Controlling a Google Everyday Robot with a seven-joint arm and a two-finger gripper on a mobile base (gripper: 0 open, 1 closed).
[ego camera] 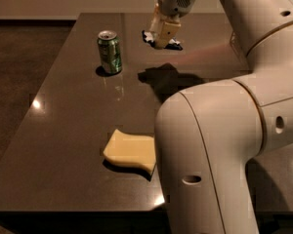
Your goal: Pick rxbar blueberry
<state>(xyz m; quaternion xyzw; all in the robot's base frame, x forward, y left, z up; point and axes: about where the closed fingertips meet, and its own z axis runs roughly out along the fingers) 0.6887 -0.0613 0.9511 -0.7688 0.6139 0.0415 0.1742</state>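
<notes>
My gripper (163, 38) is at the far middle of the table, to the right of the green soda can (110, 51). It is shut on the rxbar blueberry (148, 36), a dark blue bar with white patches whose ends stick out on both sides of the fingers. The bar hangs above the dark table (63, 130), and its shadow falls on the surface below it. Most of the wrapper is hidden by the fingers.
A yellow wavy sponge (131, 152) lies near the table's front edge. My own white arm (210, 155) fills the right foreground and hides the right part of the table. The floor lies to the left of the table edge.
</notes>
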